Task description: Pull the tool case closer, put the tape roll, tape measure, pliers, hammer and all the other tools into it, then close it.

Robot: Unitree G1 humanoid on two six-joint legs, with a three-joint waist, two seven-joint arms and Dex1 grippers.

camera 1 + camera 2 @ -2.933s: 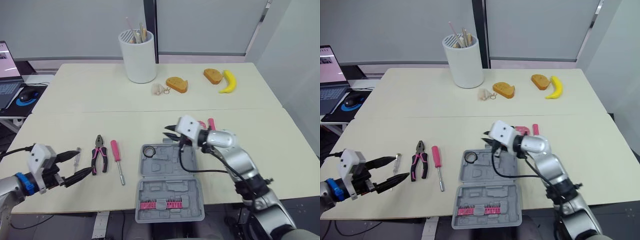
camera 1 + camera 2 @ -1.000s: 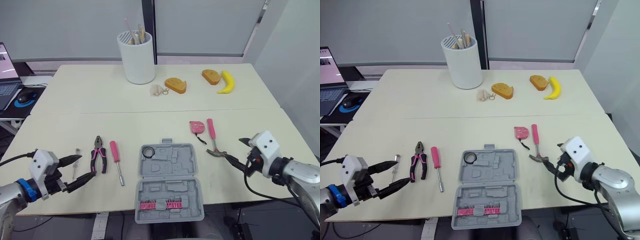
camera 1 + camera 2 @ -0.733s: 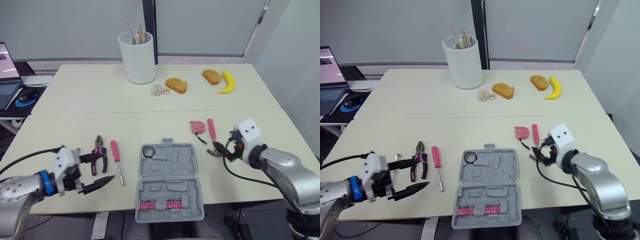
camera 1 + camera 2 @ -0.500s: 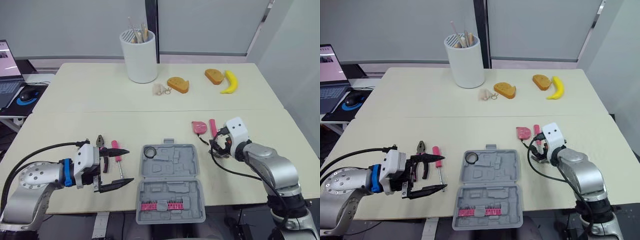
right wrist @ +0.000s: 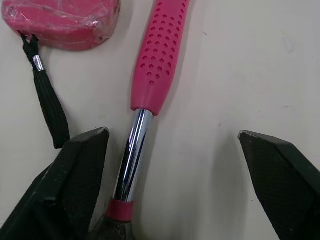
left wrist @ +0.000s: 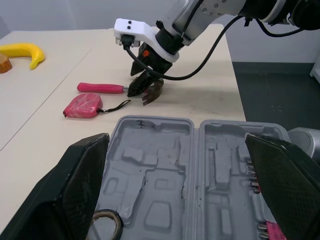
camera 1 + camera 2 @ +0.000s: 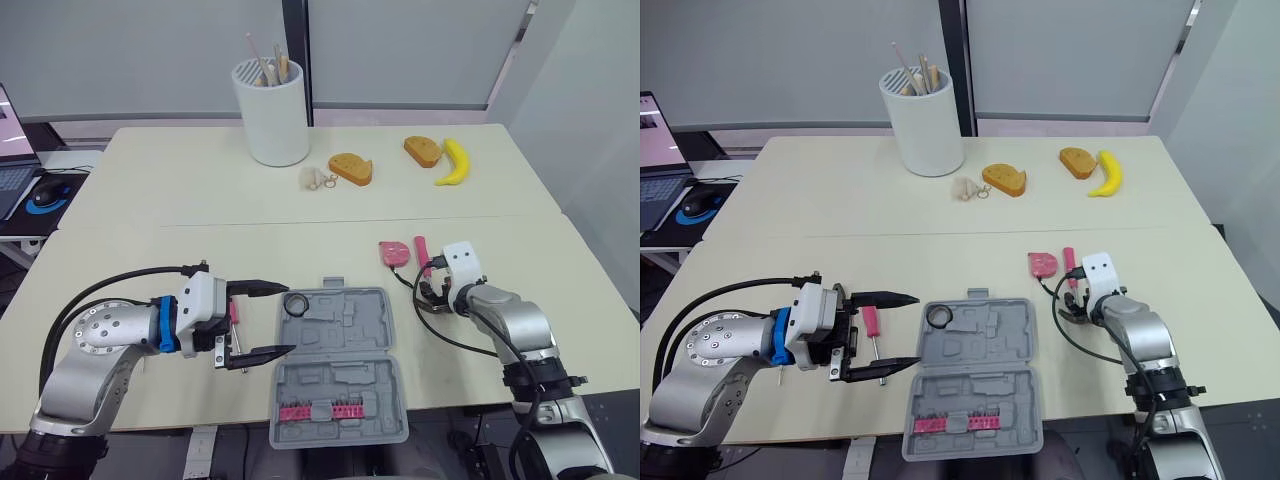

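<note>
The grey tool case (image 7: 338,365) lies open at the table's front, with the black tape roll (image 7: 295,303) in its far left corner. My left gripper (image 7: 265,320) is open at the case's left edge, its fingers (image 6: 82,185) framing the case (image 6: 200,165). A pink screwdriver (image 7: 871,325) lies just behind it. To the right of the case lie the pink tape measure (image 7: 393,252) and the pink-handled hammer (image 7: 420,248). My right gripper (image 7: 432,295) hangs open over the hammer's head end, with the steel shaft (image 5: 131,155) beside one finger (image 5: 75,185).
At the back stand a white cup of utensils (image 7: 272,110), two bread pieces (image 7: 352,168), a banana (image 7: 456,162) and a small keyring (image 7: 315,179). A mouse (image 7: 45,195) sits on a side desk at the left. A strip of pink bits (image 7: 318,411) sits in the case's near half.
My left gripper has swung from the front left past the pliers and screwdriver up to the case. My right gripper has come in from the right onto the hammer's head end.
</note>
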